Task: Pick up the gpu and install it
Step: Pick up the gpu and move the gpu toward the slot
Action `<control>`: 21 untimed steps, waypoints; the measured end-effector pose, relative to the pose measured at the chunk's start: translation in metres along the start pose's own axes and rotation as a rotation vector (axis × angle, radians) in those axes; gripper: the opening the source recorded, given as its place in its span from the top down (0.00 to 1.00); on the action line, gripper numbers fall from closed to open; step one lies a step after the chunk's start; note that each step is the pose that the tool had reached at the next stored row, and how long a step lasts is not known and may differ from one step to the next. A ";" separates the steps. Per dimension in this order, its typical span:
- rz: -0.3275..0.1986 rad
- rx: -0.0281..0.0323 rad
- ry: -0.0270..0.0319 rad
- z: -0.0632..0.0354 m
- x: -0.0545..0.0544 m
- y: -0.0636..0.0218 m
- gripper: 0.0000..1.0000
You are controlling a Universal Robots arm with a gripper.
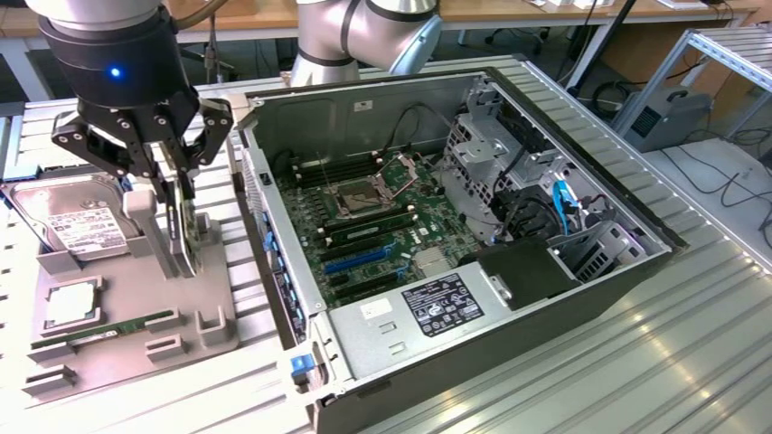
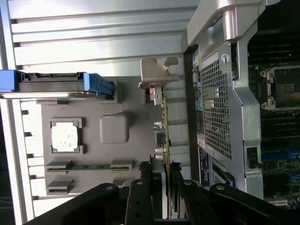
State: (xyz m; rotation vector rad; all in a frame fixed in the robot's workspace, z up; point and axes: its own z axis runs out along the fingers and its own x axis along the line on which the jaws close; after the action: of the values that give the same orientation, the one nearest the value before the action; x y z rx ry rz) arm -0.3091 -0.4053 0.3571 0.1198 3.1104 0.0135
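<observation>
Hard drive at the exterior view's left sits just beside the gpu, so pull straight up. Your end effector is clamped on it, card upright on edge at the grey fixture (can't tell if it's clear yet). Don't twist; the case wall is close at the exterior view's right.
</observation>
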 end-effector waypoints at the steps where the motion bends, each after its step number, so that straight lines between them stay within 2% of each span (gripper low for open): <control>1: 0.000 -0.0001 -0.0001 -0.0002 0.000 0.0000 0.73; 21: 0.000 -0.0001 -0.0001 -0.0067 0.000 0.0001 0.73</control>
State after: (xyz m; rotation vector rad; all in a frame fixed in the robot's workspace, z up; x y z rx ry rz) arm -0.3092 -0.4053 0.3637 0.1198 3.1104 0.0137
